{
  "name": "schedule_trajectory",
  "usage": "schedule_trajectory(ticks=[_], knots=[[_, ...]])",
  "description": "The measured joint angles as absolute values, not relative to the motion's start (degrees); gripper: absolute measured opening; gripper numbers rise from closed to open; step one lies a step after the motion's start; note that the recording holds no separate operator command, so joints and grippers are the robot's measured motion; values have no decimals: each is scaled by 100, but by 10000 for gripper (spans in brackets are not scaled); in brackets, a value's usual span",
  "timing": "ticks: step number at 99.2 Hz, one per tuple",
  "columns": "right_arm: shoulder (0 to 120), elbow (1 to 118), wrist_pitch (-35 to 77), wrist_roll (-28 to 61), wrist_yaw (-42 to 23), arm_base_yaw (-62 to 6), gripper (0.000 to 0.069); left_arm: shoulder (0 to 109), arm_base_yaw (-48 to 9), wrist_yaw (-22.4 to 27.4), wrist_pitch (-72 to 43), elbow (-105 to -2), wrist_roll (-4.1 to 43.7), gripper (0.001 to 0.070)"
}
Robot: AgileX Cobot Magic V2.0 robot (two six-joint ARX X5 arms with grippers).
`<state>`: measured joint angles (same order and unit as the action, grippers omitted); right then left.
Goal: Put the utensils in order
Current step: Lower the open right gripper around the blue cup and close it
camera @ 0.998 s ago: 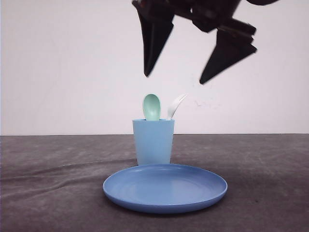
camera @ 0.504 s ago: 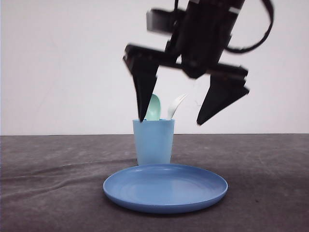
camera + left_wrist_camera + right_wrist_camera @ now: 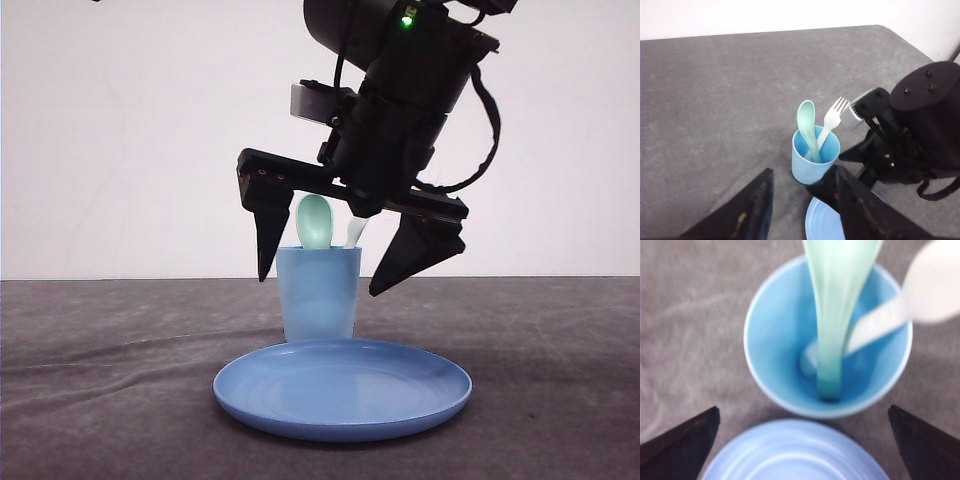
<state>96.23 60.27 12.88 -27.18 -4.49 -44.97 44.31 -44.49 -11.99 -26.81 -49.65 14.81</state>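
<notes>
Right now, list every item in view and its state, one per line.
Spoon: standing in the cup, bowl up.
Fork: standing in the cup, tines up, leaning.
Cup: upright on the table, behind the plate.
Plate: flat, nothing on it.
Right gripper: open, astride the cup's top.
Left gripper: open, holding nothing.

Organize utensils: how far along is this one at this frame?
Early. Nothing moved yet: green spoon and white fork both stand in the blue cup behind the empty blue plate. Right gripper, open, straddles the cup rim. Both utensils remain to be grasped and placed.
</notes>
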Motion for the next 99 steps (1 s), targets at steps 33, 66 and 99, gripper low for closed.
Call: schedule_trajectory(ticks=[33,66,99], knots=[[9885,6027,823,-2679,-410,-4292,681,4429,-4449,-1199,-2679,-4965,1481,229],[10232,6163,727,-2552,-119,-4178,681,4429,-4449,-1199,-2674,-4965,1483,229],[10388,6318,770,-2384,-279,-4119,620,4429,-4449,-1199,-2681,-4965,1481,229]])
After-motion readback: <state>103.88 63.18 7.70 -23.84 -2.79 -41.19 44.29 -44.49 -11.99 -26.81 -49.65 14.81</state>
